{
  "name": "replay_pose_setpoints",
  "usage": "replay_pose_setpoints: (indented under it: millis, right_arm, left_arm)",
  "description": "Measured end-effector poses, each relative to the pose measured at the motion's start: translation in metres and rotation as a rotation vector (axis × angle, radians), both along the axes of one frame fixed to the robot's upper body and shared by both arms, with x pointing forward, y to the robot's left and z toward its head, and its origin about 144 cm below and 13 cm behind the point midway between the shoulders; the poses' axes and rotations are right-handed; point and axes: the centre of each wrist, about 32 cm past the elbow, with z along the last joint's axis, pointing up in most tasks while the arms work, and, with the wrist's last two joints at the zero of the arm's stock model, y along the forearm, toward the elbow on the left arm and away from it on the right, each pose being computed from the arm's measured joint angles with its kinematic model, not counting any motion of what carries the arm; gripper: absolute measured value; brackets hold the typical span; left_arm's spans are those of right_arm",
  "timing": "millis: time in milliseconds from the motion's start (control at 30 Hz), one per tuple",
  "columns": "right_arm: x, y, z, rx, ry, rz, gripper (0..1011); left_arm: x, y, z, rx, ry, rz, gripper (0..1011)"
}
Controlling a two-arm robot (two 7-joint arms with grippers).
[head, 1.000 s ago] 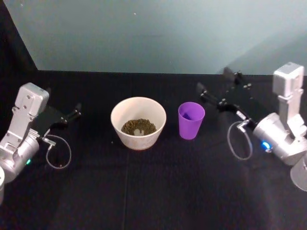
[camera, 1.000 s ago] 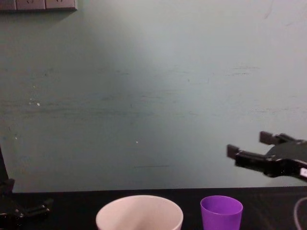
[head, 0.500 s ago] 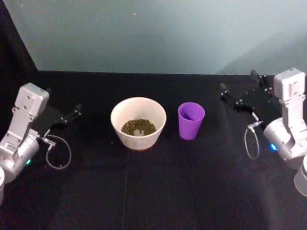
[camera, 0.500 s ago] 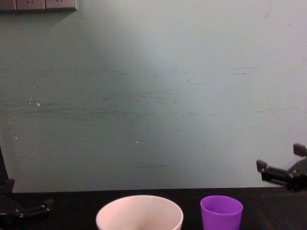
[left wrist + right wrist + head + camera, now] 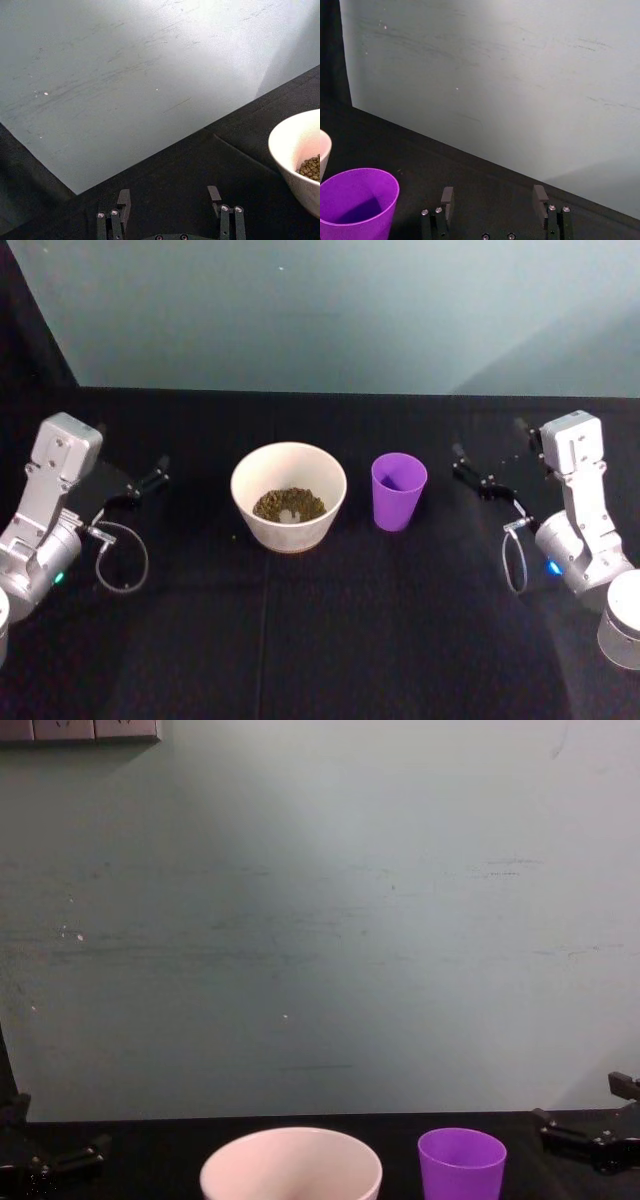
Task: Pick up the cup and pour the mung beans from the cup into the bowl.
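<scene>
The purple cup [image 5: 399, 490] stands upright on the black table, just right of the off-white bowl [image 5: 289, 495]. Its inside [image 5: 355, 205] looks plain purple. A heap of mung beans [image 5: 289, 505] lies in the bowl's bottom. My right gripper [image 5: 485, 445] hovers low to the right of the cup, apart from it, open and empty; the right wrist view has its spread fingers [image 5: 538, 195] with the cup off to one side. Far left of the bowl, my left gripper [image 5: 130, 453] rests open and empty, the bowl's rim [image 5: 295, 135] showing beyond it.
A black cloth covers the table [image 5: 320, 640]. A pale teal wall [image 5: 320, 920] rises right behind its far edge. Loose cable loops [image 5: 122, 562] hang by each wrist.
My right gripper has dropped lower and drawn back to the right, away from the cup, still open. The cup, the bowl and the left arm have not moved.
</scene>
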Motion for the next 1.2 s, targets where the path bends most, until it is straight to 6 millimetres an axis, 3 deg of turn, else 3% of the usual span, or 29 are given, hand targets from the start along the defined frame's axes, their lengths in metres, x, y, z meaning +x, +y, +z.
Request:
replay_pose_setpoints:
  millis: [1200]
  right_arm:
    - [0.0001, -0.0006, 0.0000, -0.002, 0.000, 0.000, 1004]
  left_arm:
    - [0.0000, 0.0000, 0.0000, 0.000, 0.000, 0.000, 1000]
